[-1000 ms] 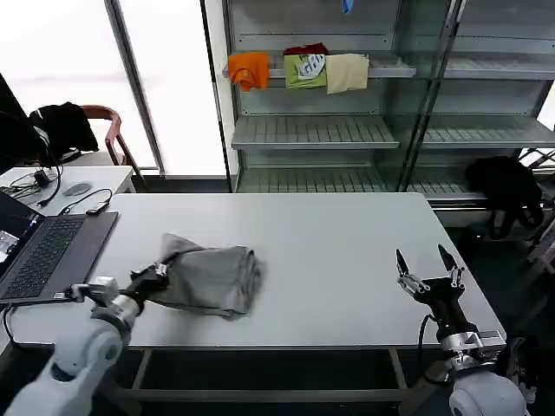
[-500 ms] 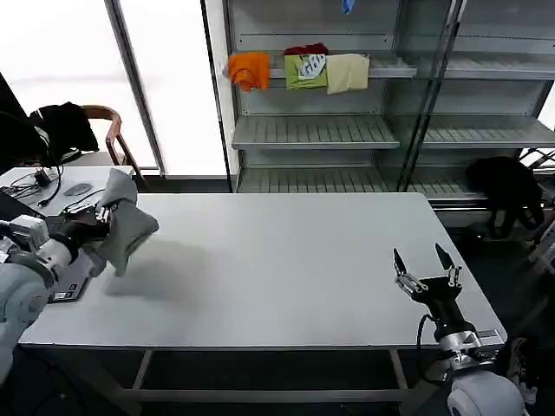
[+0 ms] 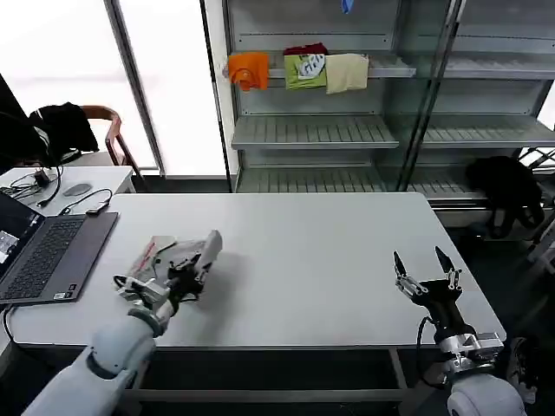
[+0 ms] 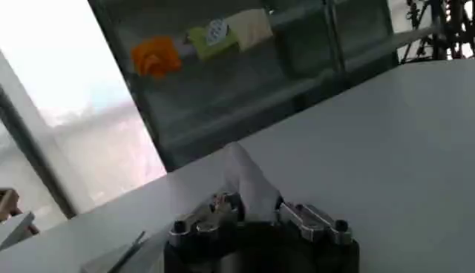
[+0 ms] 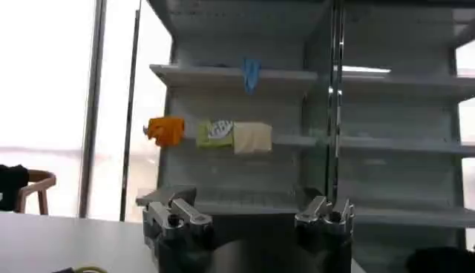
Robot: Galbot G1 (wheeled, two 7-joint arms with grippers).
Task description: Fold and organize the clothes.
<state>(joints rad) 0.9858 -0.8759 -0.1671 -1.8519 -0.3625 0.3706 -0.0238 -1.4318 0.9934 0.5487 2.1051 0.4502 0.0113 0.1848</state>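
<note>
A light grey shirt (image 3: 163, 252) with an orange strip along one edge sits bunched at the front left of the white table (image 3: 329, 251). My left gripper (image 3: 192, 265) is shut on it. In the left wrist view the pale cloth (image 4: 249, 178) rises from between the fingers of that gripper (image 4: 252, 216). My right gripper (image 3: 426, 265) waits open above the table's front right corner with nothing in it. In the right wrist view the right gripper (image 5: 249, 214) faces the shelves, fingers spread wide.
An open laptop (image 3: 43, 253) lies at the table's left edge, close to my left arm. Behind the table is a metal shelf rack (image 3: 347, 130) holding orange (image 3: 249, 69), green (image 3: 305, 69) and cream (image 3: 347, 73) folded clothes. A chair with a black jacket (image 3: 61, 126) stands far left.
The shirt was already in my left gripper a second ago. My left gripper swung it up and left over the laptop, and now holds it low over the table's front left. The right arm stayed put.
</note>
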